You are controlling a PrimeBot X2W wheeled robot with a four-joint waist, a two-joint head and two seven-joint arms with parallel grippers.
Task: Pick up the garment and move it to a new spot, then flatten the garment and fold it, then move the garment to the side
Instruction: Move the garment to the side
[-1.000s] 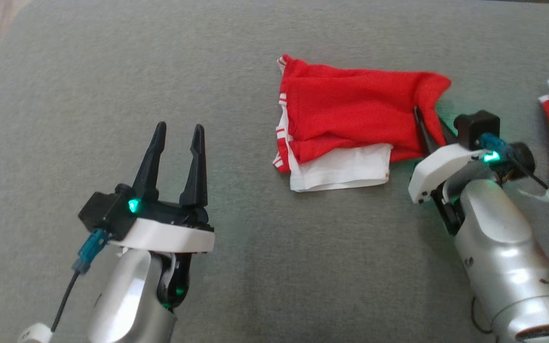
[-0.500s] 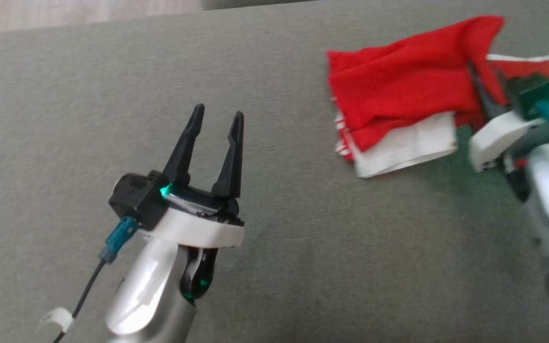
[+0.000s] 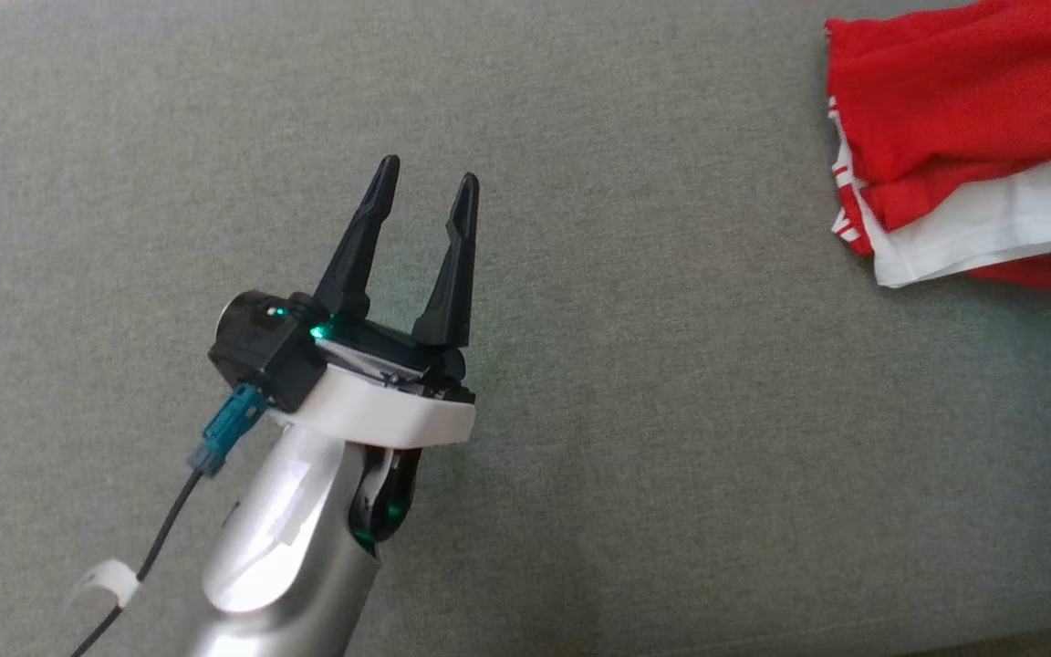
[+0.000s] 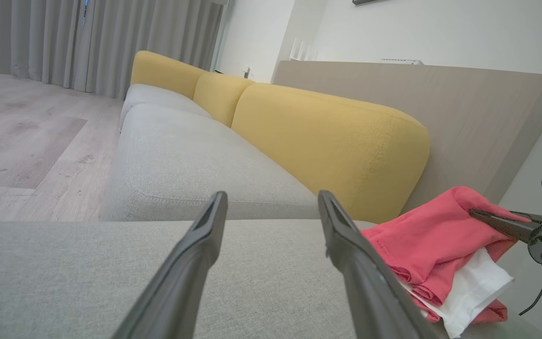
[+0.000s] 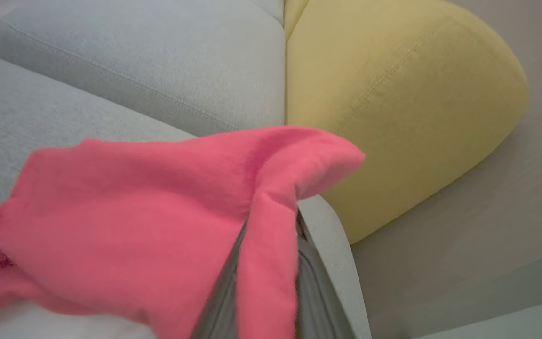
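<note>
The garment (image 3: 945, 119) is a folded red piece with a white layer and white-striped edge, lying on the grey cushion at the head view's upper right edge. My left gripper (image 3: 428, 173) is open and holds nothing, well to the garment's left above bare cushion. In the left wrist view its fingers (image 4: 214, 221) frame the cushion, and the garment (image 4: 431, 240) lies to their right. There my right gripper (image 4: 480, 215) is shut on a raised red corner. In the right wrist view the red cloth (image 5: 158, 207) drapes over and between my own fingers (image 5: 315, 287).
The grey sofa cushion (image 3: 580, 411) carries everything. A yellow backrest (image 4: 327, 136) stands behind it, with a second grey seat (image 4: 181, 160) beyond. Wooden floor (image 4: 26, 136) lies at the left, and a wood panel (image 4: 464, 113) rises behind the backrest.
The head view has swung. The garment, its corner still pinched in my right gripper, has gone rightward away from my left gripper. My left gripper has stayed open.
</note>
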